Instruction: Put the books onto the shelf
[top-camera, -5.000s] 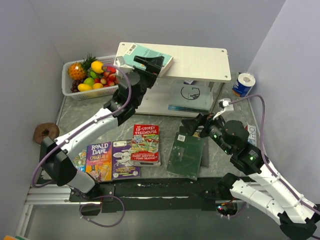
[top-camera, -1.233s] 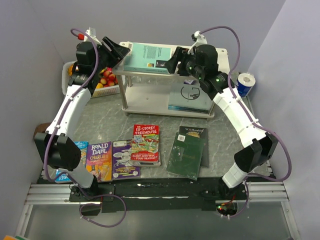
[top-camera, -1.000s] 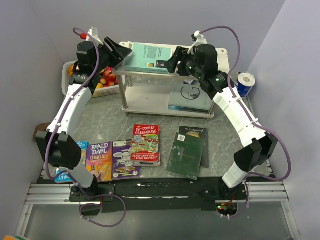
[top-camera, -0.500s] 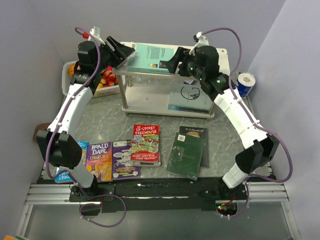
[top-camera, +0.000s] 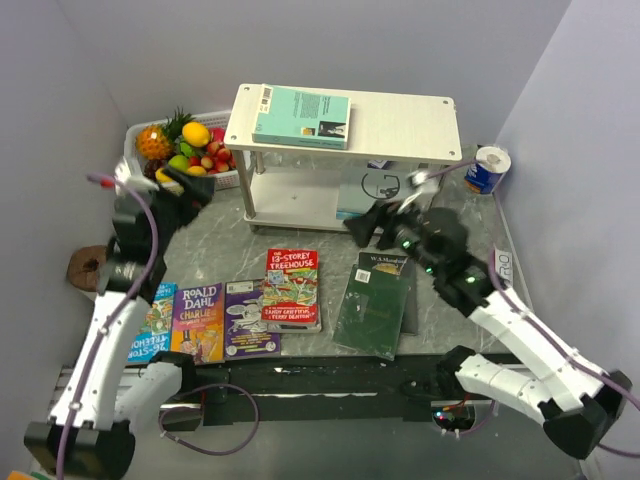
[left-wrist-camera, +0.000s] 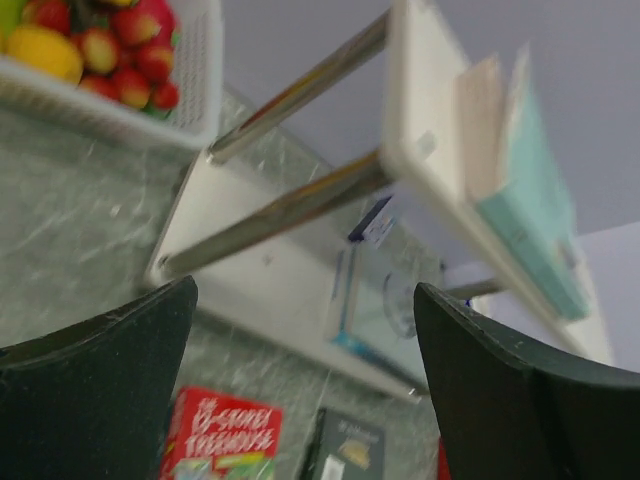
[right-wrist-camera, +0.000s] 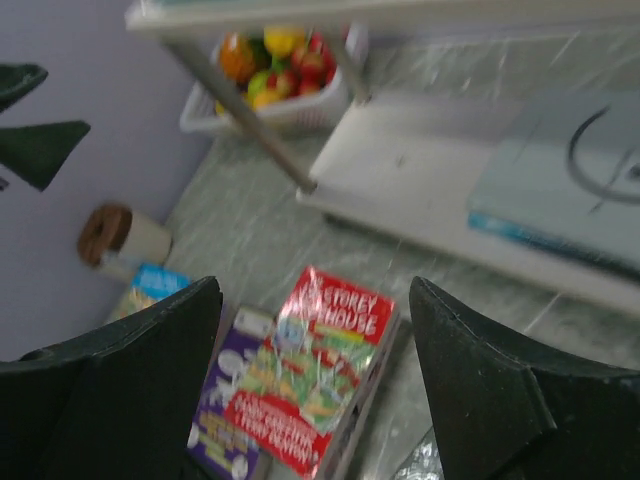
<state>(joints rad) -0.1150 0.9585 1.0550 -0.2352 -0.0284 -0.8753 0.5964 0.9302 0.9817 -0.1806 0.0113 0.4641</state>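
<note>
Flat teal paperback (top-camera: 300, 116) now on pale wood shelf (top-camera: 405, 128) — L hand (top-camera: 183, 192) & R hand (top-camera: 362, 226) backed off, wide open, empty — next bk.

shelf (top-camera: 400, 125) top: teal book (top-camera: 301, 115) | table (top-camera: 200, 240): shelf, basket (top-camera: 130, 160), books (top-camera: 291, 290)

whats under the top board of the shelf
A stack of flat books, the top one with a dark circle, on the lower board, right side. The top board hides its far part.
</note>
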